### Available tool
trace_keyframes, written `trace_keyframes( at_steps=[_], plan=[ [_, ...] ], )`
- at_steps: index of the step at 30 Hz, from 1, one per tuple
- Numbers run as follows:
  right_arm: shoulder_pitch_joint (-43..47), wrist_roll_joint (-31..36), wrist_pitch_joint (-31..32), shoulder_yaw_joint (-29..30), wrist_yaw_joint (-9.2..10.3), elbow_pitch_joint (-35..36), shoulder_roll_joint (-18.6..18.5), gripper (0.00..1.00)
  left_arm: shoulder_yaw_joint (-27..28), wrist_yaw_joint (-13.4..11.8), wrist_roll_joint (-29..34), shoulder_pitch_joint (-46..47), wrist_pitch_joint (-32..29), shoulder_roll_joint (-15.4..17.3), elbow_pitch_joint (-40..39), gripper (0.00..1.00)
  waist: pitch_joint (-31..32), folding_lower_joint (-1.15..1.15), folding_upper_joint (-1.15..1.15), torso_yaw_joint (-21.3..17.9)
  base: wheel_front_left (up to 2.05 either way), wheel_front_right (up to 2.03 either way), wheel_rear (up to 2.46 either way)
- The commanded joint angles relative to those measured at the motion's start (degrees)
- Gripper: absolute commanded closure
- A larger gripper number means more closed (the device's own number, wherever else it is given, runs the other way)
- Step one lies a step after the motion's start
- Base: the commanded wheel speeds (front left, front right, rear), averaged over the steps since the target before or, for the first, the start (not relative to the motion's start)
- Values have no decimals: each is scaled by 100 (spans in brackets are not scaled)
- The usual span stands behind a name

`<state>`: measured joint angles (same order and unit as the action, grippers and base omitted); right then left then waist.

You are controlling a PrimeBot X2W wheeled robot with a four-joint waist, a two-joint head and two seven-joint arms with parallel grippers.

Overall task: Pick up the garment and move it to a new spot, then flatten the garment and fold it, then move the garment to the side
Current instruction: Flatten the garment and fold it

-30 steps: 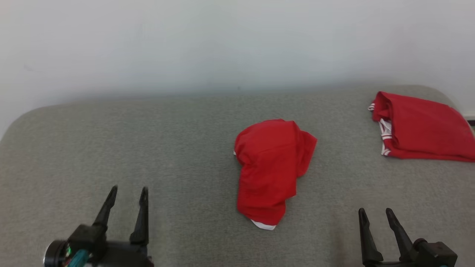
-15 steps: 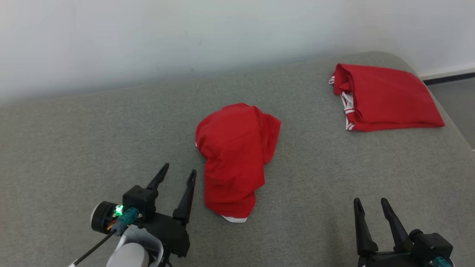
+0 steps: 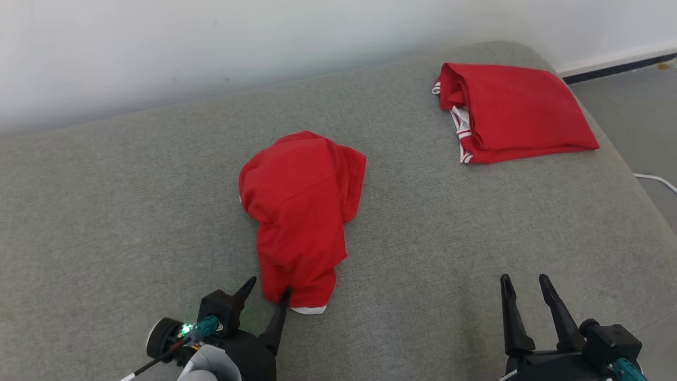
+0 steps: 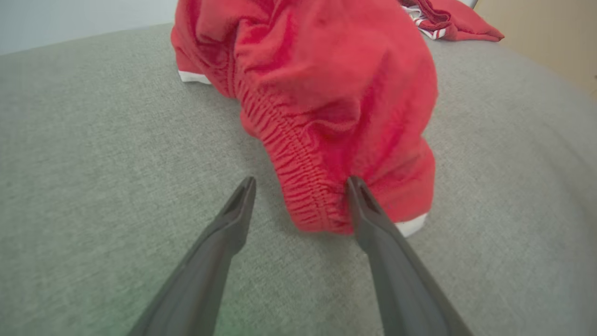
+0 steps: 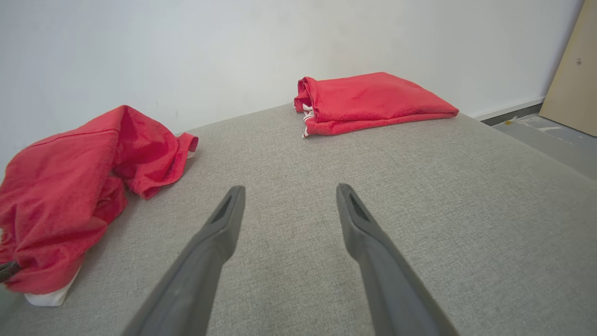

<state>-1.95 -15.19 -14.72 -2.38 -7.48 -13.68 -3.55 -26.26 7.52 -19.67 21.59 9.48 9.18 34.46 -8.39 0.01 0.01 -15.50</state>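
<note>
Two red garments lie on the grey cushion (image 3: 132, 211), well apart. The crumpled garment (image 3: 301, 211) sits near the middle in a loose heap, narrowing toward the robot, with a white hem (image 3: 309, 310) at its near end. The folded garment (image 3: 513, 114) lies flat at the far right corner, with white striped trim on its left edge.

Left gripper (image 3: 270, 286): jaws apart and not clamped. It is at the near end of the crumpled garment. In the left wrist view the left gripper (image 4: 301, 179) straddles the gathered elastic waistband (image 4: 298, 186). One finger (image 4: 373, 219) touches the cloth and the other stands over bare cushion just beside it.

Right gripper (image 3: 524, 277): jaws apart, low at the right over bare cushion, well apart from both garments. In the right wrist view the right gripper (image 5: 290, 188) points toward the white wall (image 5: 233, 46). The crumpled garment (image 5: 70, 186) lies to its left and the folded garment (image 5: 368, 100) ahead.

Surroundings: grey floor (image 3: 629, 106) beyond the cushion's right edge, a white cable (image 3: 656, 181) on it, and a tan board (image 5: 576, 84) leaning at the far right.
</note>
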Motion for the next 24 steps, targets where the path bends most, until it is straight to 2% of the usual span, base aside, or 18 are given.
trace_keyframes(
  at_steps=[1,2,3,4,9,13,20,24],
  plan=[
    [-38,-57,-37,5,-2,-9,17,0,-36,-12,-43,-3,-31,37,95,0,-82,-1,-1,-102,0,0,0],
    [-49,-52,-41,12,-2,-6,20,0,-60,-11,-67,35,-28,26,133,15,-101,-1,-1,-123,0,0,0],
    [-54,-44,-45,26,-2,1,24,0,-106,-11,-104,72,-42,7,166,86,-110,-1,-1,-133,0,0,0],
    [-52,-42,-49,46,-2,11,25,0,-160,-11,-113,119,0,7,174,100,-119,-1,-1,-136,0,0,0],
    [46,3,-50,189,-2,26,30,0,-198,-13,-174,241,226,12,118,100,-66,-1,-1,-6,0,0,0],
    [128,37,-53,296,-2,42,29,0,-129,-63,-220,282,378,-5,-210,100,77,-1,-1,320,0,0,0],
    [226,107,-51,435,-2,92,34,0,189,-384,-377,-151,338,223,-1320,100,302,-1,-1,1139,0,0,0],
    [150,124,-51,476,-2,104,10,0,474,-635,-639,-697,205,428,-1984,100,317,-1,-1,1472,0,0,0]
  ],
)
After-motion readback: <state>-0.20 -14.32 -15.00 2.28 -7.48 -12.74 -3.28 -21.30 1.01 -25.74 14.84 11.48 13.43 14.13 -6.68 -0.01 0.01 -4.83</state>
